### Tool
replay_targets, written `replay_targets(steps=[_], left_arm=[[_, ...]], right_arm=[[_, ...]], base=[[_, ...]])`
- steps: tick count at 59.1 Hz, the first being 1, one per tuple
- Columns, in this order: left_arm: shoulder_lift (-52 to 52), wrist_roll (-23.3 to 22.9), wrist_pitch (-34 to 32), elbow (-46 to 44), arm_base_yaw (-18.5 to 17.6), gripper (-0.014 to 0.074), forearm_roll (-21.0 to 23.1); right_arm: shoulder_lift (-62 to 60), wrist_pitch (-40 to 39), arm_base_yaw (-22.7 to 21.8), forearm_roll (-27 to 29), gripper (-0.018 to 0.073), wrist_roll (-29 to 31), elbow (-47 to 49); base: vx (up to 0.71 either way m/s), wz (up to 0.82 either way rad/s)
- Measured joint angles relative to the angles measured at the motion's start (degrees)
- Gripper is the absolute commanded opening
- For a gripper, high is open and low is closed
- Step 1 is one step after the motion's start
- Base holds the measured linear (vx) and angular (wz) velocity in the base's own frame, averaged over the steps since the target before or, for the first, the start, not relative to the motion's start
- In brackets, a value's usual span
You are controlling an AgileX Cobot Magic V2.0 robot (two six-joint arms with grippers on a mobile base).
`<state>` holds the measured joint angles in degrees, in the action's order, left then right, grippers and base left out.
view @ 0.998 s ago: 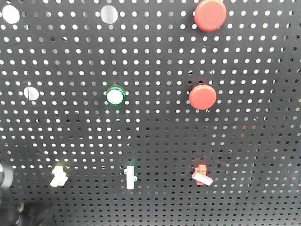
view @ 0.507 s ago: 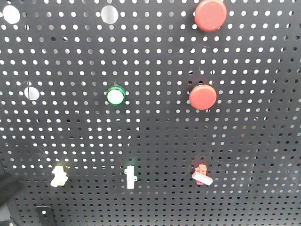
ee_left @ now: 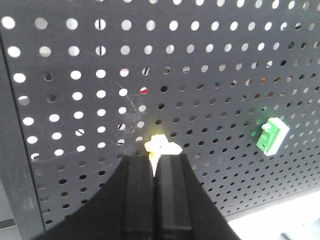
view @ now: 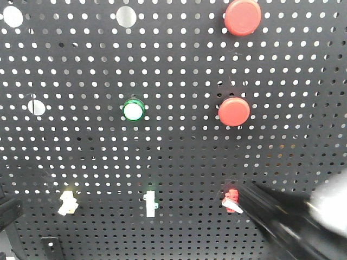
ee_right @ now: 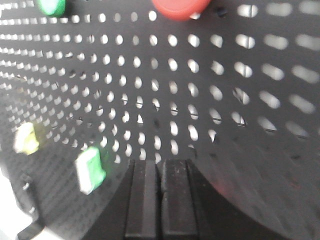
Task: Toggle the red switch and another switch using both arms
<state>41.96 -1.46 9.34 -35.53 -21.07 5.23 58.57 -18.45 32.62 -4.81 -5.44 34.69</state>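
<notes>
The red switch [view: 231, 199] is low on the black pegboard [view: 179, 162], its whitish tip pointing down-right. My right gripper [view: 246, 201] comes in blurred from the lower right, its tip right beside that lever. In the right wrist view the gripper [ee_right: 160, 165] is shut, and the red switch is hidden behind its fingers. The cream switch [view: 67, 202] is at the lower left. In the left wrist view the cream switch [ee_left: 161, 146] sits just past the tips of my shut left gripper [ee_left: 156, 161]. I cannot tell whether they touch.
Two round red push buttons [view: 242, 16] [view: 233, 111] and a green lamp [view: 133, 110] are higher on the board. A slim white toggle [view: 150, 203] stands between the two switches; it shows green-lit in the wrist views [ee_left: 271, 136] [ee_right: 90, 169].
My right arm has swept in from the lower right and now reaches the red switch. The dark left arm shape at the lower-left edge has shifted slightly.
</notes>
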Motion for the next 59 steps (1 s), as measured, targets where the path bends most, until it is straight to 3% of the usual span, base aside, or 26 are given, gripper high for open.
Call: replay_targets(steps=[18, 43, 49, 59], left_arm=[[0.0, 0.0, 0.0, 0.0, 0.0, 0.0002, 0.0], [0.0, 0.0, -0.6, 0.0, 0.0, 0.0002, 0.0], [0.0, 0.0, -1.2, 0.0, 0.0, 0.0002, 0.0], [0.0, 0.0, -1.7, 0.0, 0.0, 0.0002, 0.0]], right_arm=[[6.0, 0.4, 0.0, 0.8, -0.0006, -0.4, 2.1], [6.4, 17.2, 0.0, 4.8, -0.0006, -3.3, 2.1], [6.1, 16.0, 0.0, 4.8, -0.0006, -3.3, 2.1], [4.2, 3.4, 0.0, 4.8, -0.0006, -3.3, 2.2]], base=[[0.0, 0.0], [0.0, 0.0], [0.0, 0.0], [0.0, 0.0]])
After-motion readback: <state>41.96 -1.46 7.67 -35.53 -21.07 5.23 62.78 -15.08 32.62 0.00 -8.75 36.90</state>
